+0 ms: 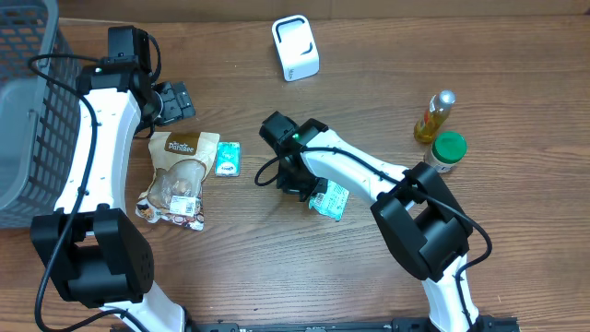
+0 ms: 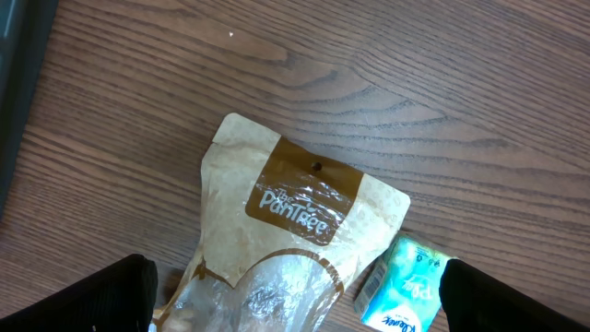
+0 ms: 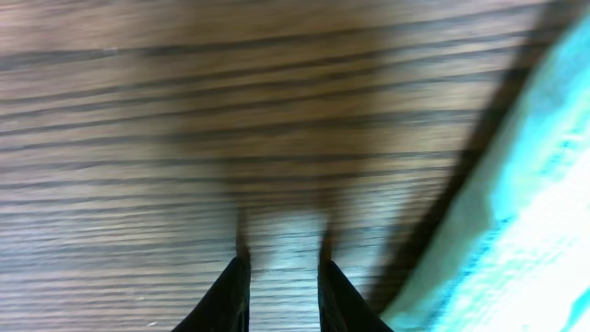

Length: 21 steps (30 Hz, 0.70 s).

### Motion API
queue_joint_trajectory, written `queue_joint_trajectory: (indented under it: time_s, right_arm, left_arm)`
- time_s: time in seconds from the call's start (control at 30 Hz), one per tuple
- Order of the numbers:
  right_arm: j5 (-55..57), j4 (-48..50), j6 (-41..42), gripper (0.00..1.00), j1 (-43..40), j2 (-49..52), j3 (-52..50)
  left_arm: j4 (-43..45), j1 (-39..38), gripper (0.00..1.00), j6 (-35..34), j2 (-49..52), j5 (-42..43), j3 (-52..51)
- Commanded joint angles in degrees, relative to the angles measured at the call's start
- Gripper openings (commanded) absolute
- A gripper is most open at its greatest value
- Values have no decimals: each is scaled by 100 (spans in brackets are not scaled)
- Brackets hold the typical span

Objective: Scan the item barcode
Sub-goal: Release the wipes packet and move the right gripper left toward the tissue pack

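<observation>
The right gripper (image 3: 284, 297) points down at the wooden table (image 1: 277, 267) near the centre of the overhead frame. Its fingers (image 3: 232, 297) stand only slightly parted. Bare wood shows in the narrow gap between them, so they hold nothing. A teal packet (image 1: 330, 199) lies flat on the table just beside this gripper, on its lower-right side in the overhead view. In the right wrist view the packet fills the right edge of the frame, blurred, and is clear of the fingertips.

The white barcode scanner (image 1: 295, 48) stands at the top centre of the table, well apart from the packet.

The left gripper (image 1: 173, 100) hangs at the upper left with its jaws spread wide and empty. Its fingers (image 2: 109, 297) show at the two bottom corners of the left wrist view. Below it lies a brown PanTree snack bag (image 1: 180, 175) with a clear window. A small teal tissue pack (image 1: 228, 159) lies just beside the bag's right edge.

A grey mesh basket (image 1: 23, 120) sits at the far left edge. On the right side stand a bottle of yellow liquid (image 1: 435, 117) and, near it, a green-lidded jar (image 1: 449, 150).
</observation>
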Motion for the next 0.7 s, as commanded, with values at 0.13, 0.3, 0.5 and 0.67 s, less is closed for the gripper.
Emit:
queue_joint_trajectory:
  time_s: [0.13,0.3,0.5,0.67]
  right_arm:
    - [282,-354,57,26,-402,52,-24]
    - [577,-664,-33,29,-758,52,-24]
    - [879,-986,-319,31,-1215,52,-24]
    - [662,-1051,-439,32,-1443,52,-24]
  left_arm:
    - [2,-33,100,2,-55,-70,46]
    - [2,-33,100,4,-55,-70,46]
    - [2,-33,100,4,-55,-70,46]
    - [2,-33,99,4,-55,-70,46]
